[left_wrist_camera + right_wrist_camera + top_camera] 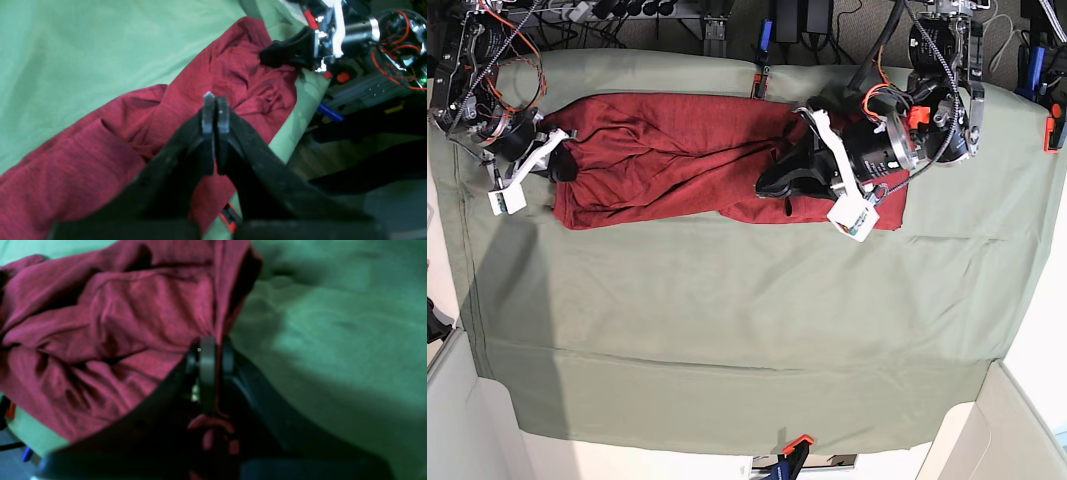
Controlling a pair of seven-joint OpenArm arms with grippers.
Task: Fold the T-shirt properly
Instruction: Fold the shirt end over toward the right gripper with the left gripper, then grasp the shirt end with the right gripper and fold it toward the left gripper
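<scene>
Gripping the T-shirt (667, 160) with one closed pincer, left pincer (216, 100) empty above the garment, right pincer (213, 343) on an edge, the robot is gathering cloth bunched along the green-sheeted bench (727, 330); next likely lift and spread it flat

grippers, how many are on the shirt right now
1. The right gripper is shut on the T-shirt at its end on the base view's left. The left gripper is shut over the other end, with no cloth visible between its jaws.

T-shirt (100, 156) cut off at frame edge, right claw (213, 350) blurred
</scene>
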